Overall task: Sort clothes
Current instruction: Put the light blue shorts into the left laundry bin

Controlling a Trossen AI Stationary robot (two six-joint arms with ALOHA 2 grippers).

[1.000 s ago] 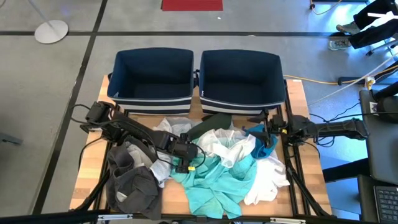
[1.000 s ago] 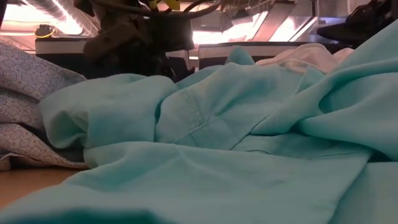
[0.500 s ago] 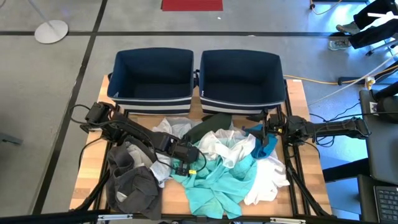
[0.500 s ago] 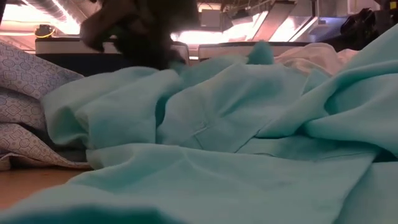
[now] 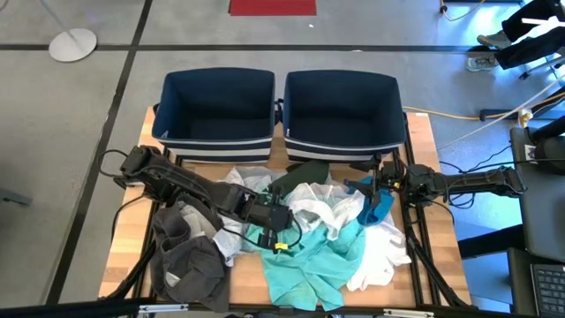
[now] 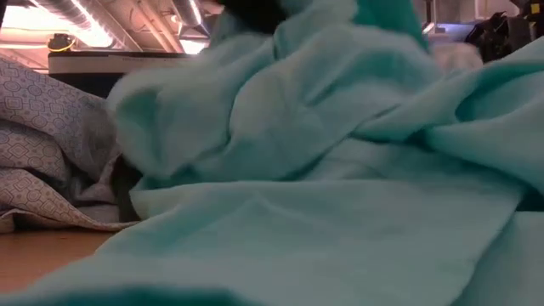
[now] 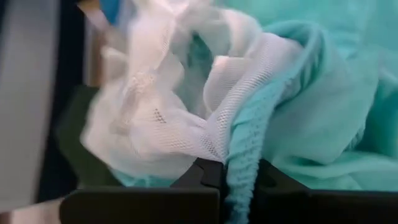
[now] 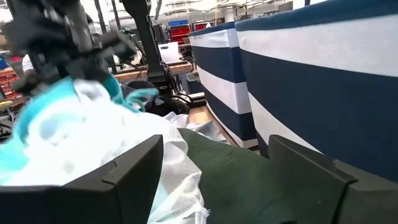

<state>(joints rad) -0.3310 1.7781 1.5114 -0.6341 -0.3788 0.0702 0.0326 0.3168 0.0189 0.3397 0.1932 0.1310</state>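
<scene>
L gripper [image 5: 281, 231]: mid-pile, jaws clamped on turquoise fabric garment [image 5: 309, 256]
R gripper [image 5: 378, 185]: right of pile, jaws wide

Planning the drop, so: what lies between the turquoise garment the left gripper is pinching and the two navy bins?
The left gripper pinches the turquoise garment. A dark green garment and white garment lie between it and the bins.
</scene>
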